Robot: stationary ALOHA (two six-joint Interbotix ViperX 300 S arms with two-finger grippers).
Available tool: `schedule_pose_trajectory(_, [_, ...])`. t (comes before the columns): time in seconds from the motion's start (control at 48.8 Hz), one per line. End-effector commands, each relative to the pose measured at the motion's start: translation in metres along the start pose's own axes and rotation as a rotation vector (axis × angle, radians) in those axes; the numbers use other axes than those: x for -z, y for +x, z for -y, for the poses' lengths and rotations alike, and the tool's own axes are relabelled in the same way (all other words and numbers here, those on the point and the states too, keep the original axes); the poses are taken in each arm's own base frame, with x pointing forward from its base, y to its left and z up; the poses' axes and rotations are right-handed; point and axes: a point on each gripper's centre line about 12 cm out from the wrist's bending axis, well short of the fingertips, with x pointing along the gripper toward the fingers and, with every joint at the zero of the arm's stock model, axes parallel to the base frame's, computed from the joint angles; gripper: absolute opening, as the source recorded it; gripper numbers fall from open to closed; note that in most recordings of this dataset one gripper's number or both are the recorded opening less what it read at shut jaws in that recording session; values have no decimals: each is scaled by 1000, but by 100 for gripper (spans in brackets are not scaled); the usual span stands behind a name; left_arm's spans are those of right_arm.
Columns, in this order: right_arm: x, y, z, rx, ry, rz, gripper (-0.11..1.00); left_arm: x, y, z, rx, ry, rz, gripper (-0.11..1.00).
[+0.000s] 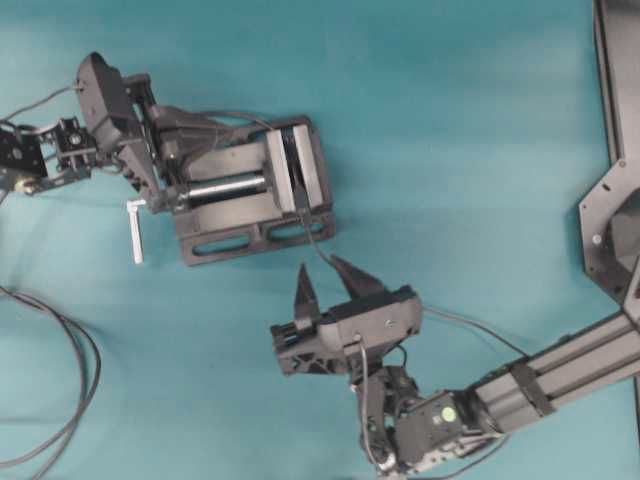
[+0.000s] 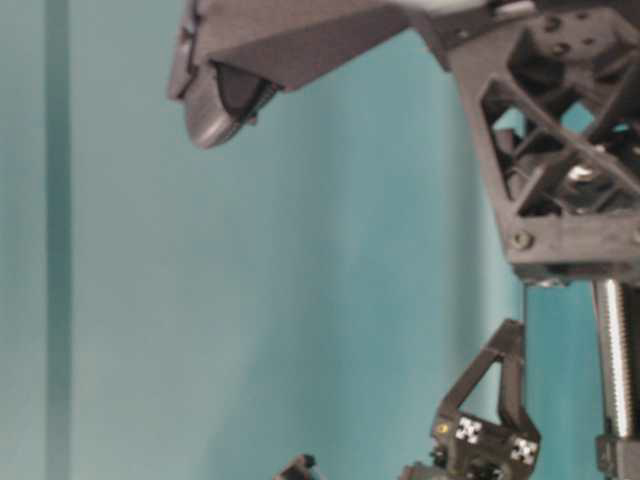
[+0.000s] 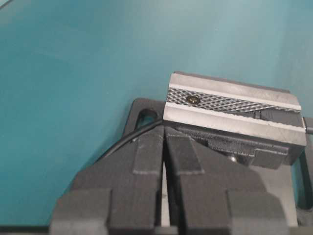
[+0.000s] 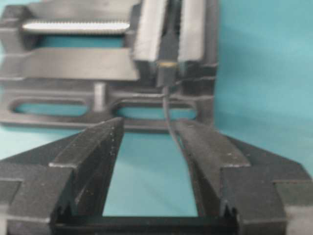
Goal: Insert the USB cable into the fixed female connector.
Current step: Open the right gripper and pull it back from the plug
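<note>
Right gripper (image 1: 328, 277) hovers off the vise (image 1: 250, 190), jaws released and empty; left gripper (image 3: 164, 161) rests at the vise, jaws nearly clenched, contents cannot be told.

The USB cable (image 4: 168, 110) hangs from the fixed female connector (image 4: 167, 51), clamped in the vise on the teal surface (image 1: 470, 130), its wire passing between the right fingers (image 4: 90, 147). Thicker cords (image 1: 75, 400) loop well apart.
</note>
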Motion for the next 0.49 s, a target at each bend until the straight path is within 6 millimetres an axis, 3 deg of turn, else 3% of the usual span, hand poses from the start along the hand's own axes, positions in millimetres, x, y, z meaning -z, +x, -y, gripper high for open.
schedule_pose_trajectory(0.0, [-29,-30,6,-76,48,-13,57,-12,-2,1,4,12,40,2])
schedule_pose_trajectory(0.246, [-50,-27,45,-189,-2,-13,57,-20,-10,2,8,9,62,2])
schedule_pose_trajectory(0.472, [-59,-20,68,-310,-30,-33,57,-22,-22,1,8,7,72,2])
